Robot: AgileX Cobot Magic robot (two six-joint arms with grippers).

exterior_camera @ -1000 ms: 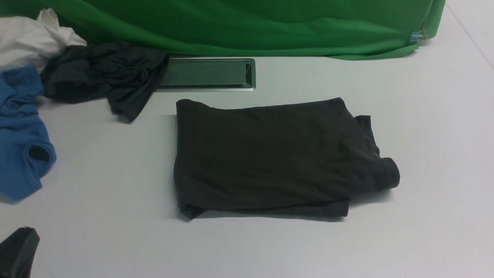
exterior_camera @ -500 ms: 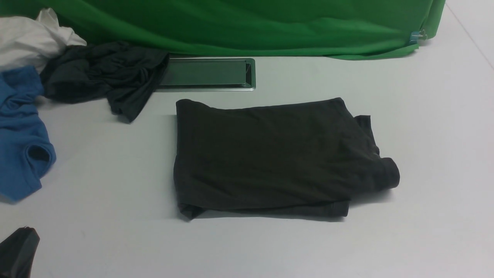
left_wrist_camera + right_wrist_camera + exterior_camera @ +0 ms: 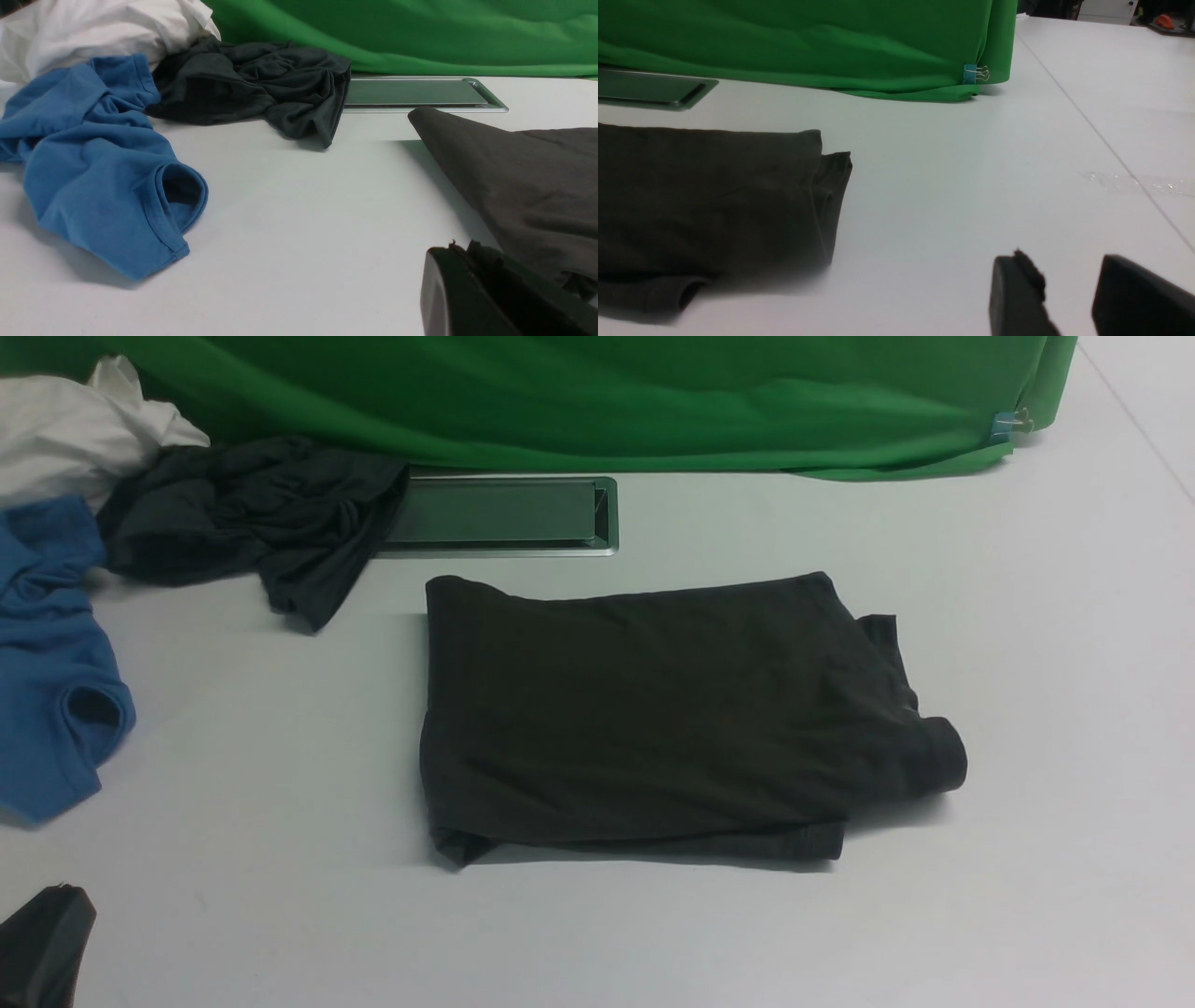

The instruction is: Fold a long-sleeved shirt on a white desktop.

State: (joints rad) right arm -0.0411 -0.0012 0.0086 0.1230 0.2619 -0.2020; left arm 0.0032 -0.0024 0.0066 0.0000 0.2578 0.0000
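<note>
From the front, the long-sleeved shirt lies folded into a rough rectangle in the middle of the white desktop, one rolled end sticking out to the right. Behind it sits the metal-rimmed hatch, and beyond that the green cloth. At far left a charcoal garment, a blue shirt and a white cloth are heaped together, well apart from the folded shirt. The left gripper shows only as a dark tip in the lower left corner. The left wrist view shows that gripper with its jaws pressed together, empty, well away from the shirt. The right wrist view shows the right gripper with fingers spread apart, holding nothing, well above bare tabletop, apart from the shirt.
</note>
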